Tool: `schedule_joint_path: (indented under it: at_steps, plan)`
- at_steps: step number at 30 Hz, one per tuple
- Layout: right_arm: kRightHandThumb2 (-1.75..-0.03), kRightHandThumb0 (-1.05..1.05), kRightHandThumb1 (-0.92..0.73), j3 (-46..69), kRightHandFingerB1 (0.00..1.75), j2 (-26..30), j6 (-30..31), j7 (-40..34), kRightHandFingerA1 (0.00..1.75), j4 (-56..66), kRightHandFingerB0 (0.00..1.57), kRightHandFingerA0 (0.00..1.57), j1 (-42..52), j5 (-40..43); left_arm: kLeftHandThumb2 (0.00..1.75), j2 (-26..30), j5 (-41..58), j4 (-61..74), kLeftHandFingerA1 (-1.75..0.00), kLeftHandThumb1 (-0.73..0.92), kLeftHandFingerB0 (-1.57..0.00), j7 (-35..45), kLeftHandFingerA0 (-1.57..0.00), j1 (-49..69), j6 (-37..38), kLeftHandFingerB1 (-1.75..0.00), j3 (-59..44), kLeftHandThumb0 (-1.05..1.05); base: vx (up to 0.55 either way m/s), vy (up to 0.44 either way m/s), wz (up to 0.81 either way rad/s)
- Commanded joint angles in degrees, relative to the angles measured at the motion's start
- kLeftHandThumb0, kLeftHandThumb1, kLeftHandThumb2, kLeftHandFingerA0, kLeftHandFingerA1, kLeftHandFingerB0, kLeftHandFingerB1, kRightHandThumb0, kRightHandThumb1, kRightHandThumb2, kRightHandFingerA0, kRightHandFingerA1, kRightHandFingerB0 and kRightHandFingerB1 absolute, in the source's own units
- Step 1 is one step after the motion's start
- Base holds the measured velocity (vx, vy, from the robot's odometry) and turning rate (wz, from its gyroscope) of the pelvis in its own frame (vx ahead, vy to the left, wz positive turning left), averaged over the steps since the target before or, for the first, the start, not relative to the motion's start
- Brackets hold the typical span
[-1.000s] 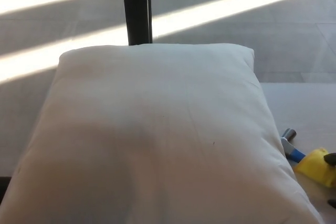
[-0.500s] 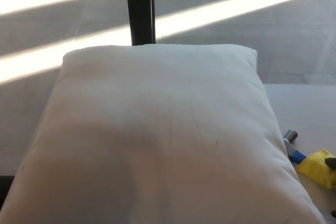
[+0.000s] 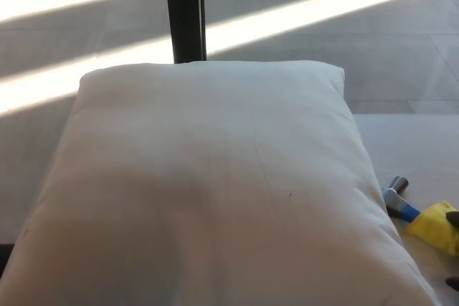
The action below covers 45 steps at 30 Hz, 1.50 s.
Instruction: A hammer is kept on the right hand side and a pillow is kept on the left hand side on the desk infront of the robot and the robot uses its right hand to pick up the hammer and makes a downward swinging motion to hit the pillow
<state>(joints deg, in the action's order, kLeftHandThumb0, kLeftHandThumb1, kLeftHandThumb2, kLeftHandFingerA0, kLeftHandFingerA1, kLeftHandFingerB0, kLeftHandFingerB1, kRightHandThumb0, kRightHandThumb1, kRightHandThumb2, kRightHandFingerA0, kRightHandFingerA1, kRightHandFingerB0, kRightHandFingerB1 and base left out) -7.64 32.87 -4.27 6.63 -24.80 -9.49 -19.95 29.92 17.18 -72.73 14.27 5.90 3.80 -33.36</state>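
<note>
Across the head view, the pillow and post sit a little further to picture left than half a second ago, so the camera has swung, but the hammer does not, so it has itself moved. Filling most of the picture is the white pillow [image 3: 215,191], a plump, soft rectangle of smooth cloth with rounded corners, faint creases and a tiny dark speck near its middle. At about 4 o'clock, just beside the pillow's right edge, lies the hammer [image 3: 401,206] on the pale desk [image 3: 416,148]: a dull grey metal head at the upper end, then a blue neck, then a bright yellow grip running off towards the corner. The pillow's bulge hides part of the head, and the frame edge cuts the grip. At the right margin, two small black bits of the right hand [image 3: 452,216] show by the yellow grip; whether it is clasping the handle or loose I cannot tell. The left hand does not show. At 12 o'clock a dark upright post [image 3: 185,11] rises behind the pillow, against a grey tiled floor [image 3: 323,55] crossed by slanting bright bands of sunlight.
</note>
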Motion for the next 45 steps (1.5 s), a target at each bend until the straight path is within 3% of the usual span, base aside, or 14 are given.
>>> schedule_joint_path:
  at_steps: [1,2,9,14,15,16,17,19,26,30,39,43,44,45]
  plan:
    - [-1.00,-0.34,-0.47,-1.3,0.49,-2.0,1.1,2.1,0.54,-3.0,0.00,0.07,0.0,0.2,0.62,0.4,-0.8,0.3,-0.59,0.75,-0.50,0.3,-0.61,1.0,2.7,-0.47,1.1,-0.64,0.00,0.000,0.00]
    - [-0.80,-0.60,-0.50,-2.0,0.40,-2.2,0.9,1.1,0.58,-4.0,0.08,0.26,-0.2,-1.1,0.61,0.2,0.4,0.3,-0.59,0.71,-0.52,0.2,-0.62,0.8,2.0,-0.48,0.0,-0.62,0.00,0.000,0.00]
    - [-0.58,-0.35,-0.61,1.2,0.38,-5.0,0.3,-4.2,0.79,-9.0,0.31,0.77,-1.0,0.9,0.61,-0.1,1.1,-0.5,-0.57,0.69,-0.55,0.1,-0.67,1.1,1.8,-0.47,-0.8,-0.63,0.00,0.000,0.00]
    - [-0.58,-0.42,-0.63,3.1,0.33,-5.7,7.4,-5.8,0.70,-11.4,0.17,0.59,-3.8,-0.1,0.61,-0.5,0.4,-0.4,-0.58,0.71,-0.53,-0.4,-0.66,1.8,2.9,-0.47,-0.1,-0.61,0.00,0.000,0.00]
    - [-0.91,-0.33,-0.44,2.8,0.46,-5.3,8.3,-5.4,0.73,-12.1,0.00,0.55,-4.4,-0.6,0.62,-0.3,0.0,-0.5,-0.58,0.72,-0.51,0.1,-0.64,1.8,3.1,-0.47,0.3,-0.62,0.00,0.000,0.00]
    - [-0.58,-0.45,-0.62,3.1,0.28,-5.5,8.8,-4.0,0.65,-12.2,0.05,0.53,-4.0,0.5,0.61,-0.2,1.2,-0.6,-0.58,0.71,-0.49,1.4,-0.60,2.9,2.9,-0.46,-0.9,-0.62,0.00,0.000,0.00]
    - [-0.81,-0.50,-0.49,2.8,0.18,-4.9,10.2,-2.7,0.63,-13.3,0.00,0.41,-5.0,0.3,0.62,-0.1,0.1,-0.5,-0.55,0.72,-0.50,0.7,-0.62,3.1,3.3,-0.45,0.1,-0.63,0.00,0.000,0.00]
    - [-0.56,-0.47,-0.60,1.3,0.20,-4.6,11.3,-1.8,0.62,-15.2,0.00,0.56,-6.7,-1.1,0.61,-0.2,0.7,-0.6,-0.56,0.71,-0.51,0.3,-0.65,3.1,2.6,-0.45,-0.6,-0.59,0.00,0.000,0.00]
    - [-0.60,-0.48,-0.57,-2.4,0.18,-4.5,13.6,1.8,0.50,-17.4,0.08,0.39,-10.6,-2.2,0.61,0.2,0.1,-0.6,-0.56,0.71,-0.52,0.3,-0.65,2.6,2.6,-0.44,0.1,-0.62,0.00,0.000,0.00]
    - [-0.79,-0.64,-0.48,-8.8,0.31,-3.7,15.9,4.2,0.70,-18.8,0.06,0.71,-13.2,-7.0,0.62,0.2,-0.8,-0.5,-0.56,0.73,-0.51,0.5,-0.64,2.6,3.5,-0.44,1.0,-0.63,0.00,0.000,0.00]
    - [-0.80,-0.71,-0.51,-18.1,0.36,-0.8,17.8,11.2,0.64,-16.9,0.09,0.60,-15.8,-11.6,0.61,0.8,-0.5,-0.2,-0.55,0.71,-0.53,0.8,-0.65,2.0,2.5,-0.44,1.2,-0.62,0.00,0.000,0.00]
    - [-0.85,-0.67,-0.49,-26.9,0.15,1.8,16.4,32.3,0.56,-20.9,0.00,0.17,-21.9,-14.9,0.61,0.7,-0.8,-0.3,-0.57,0.72,-0.55,1.3,-0.68,2.2,3.5,-0.45,1.5,-0.63,0.00,0.000,0.00]
    - [-0.60,-0.62,-0.67,-28.9,0.25,2.2,14.0,34.8,0.46,-22.6,0.00,0.16,-23.1,-16.4,0.62,0.8,-1.1,-0.3,-0.57,0.73,-0.54,1.2,-0.68,2.2,3.3,-0.45,1.8,-0.63,0.00,0.000,0.00]
    - [-0.87,-0.65,-0.47,-30.3,0.24,1.6,13.9,35.8,0.49,-24.8,0.02,0.00,-24.4,-17.9,0.62,1.0,-1.1,-0.3,-0.57,0.73,-0.53,1.1,-0.70,2.0,3.0,-0.44,1.8,-0.63,0.00,0.000,0.00]
